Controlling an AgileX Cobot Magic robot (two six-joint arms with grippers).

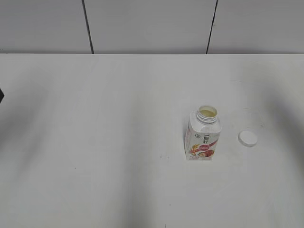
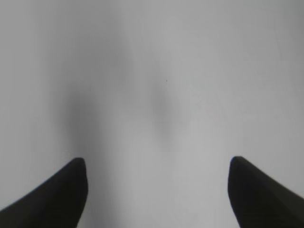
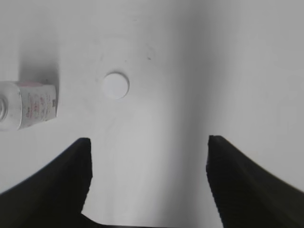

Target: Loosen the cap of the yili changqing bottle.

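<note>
The yili changqing bottle (image 1: 203,135) stands upright on the white table, right of centre, its neck open with pale liquid showing inside. The white cap (image 1: 247,138) lies flat on the table to its right, apart from it. In the right wrist view the bottle (image 3: 27,105) is at the left edge and the cap (image 3: 116,85) is ahead and left of my right gripper (image 3: 148,147), which is open and empty. My left gripper (image 2: 157,168) is open and empty over bare table. Neither gripper shows in the exterior view.
The white table (image 1: 95,142) ends at a grey panelled wall (image 1: 152,23) at the back. A dark bit of the left arm (image 1: 1,94) shows at the left edge.
</note>
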